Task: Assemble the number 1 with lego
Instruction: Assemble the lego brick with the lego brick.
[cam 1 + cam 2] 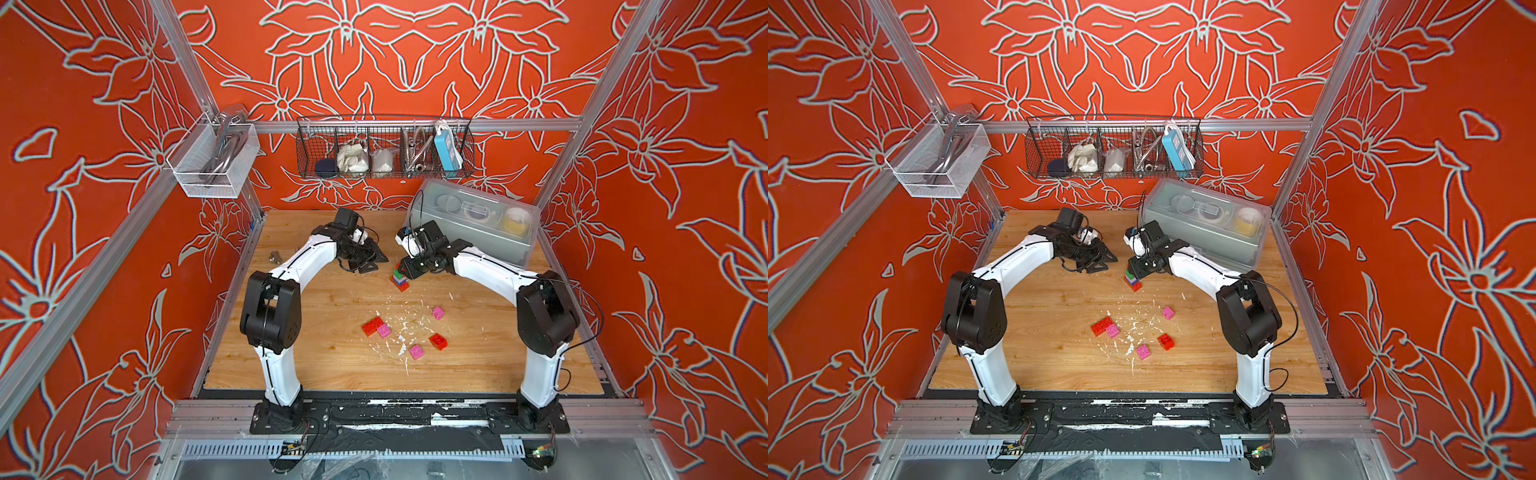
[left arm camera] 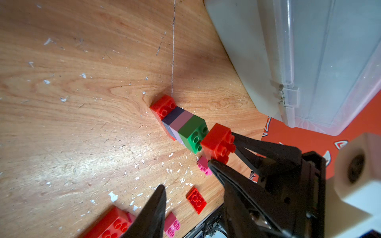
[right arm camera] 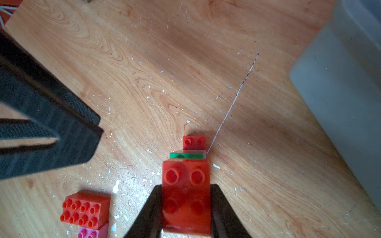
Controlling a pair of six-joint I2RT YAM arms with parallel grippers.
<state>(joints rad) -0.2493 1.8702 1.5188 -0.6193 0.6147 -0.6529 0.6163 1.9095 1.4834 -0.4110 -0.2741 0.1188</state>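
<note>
Lego stack on the table: right end effector pinches a red brick over its green top, seemingly to press on; left end effector spread, empty.

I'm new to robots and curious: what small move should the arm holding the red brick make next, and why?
Probably ease down: the right gripper grips the red brick just over the green brick topping the stack, so pressing it on likely extends the 1.
</note>
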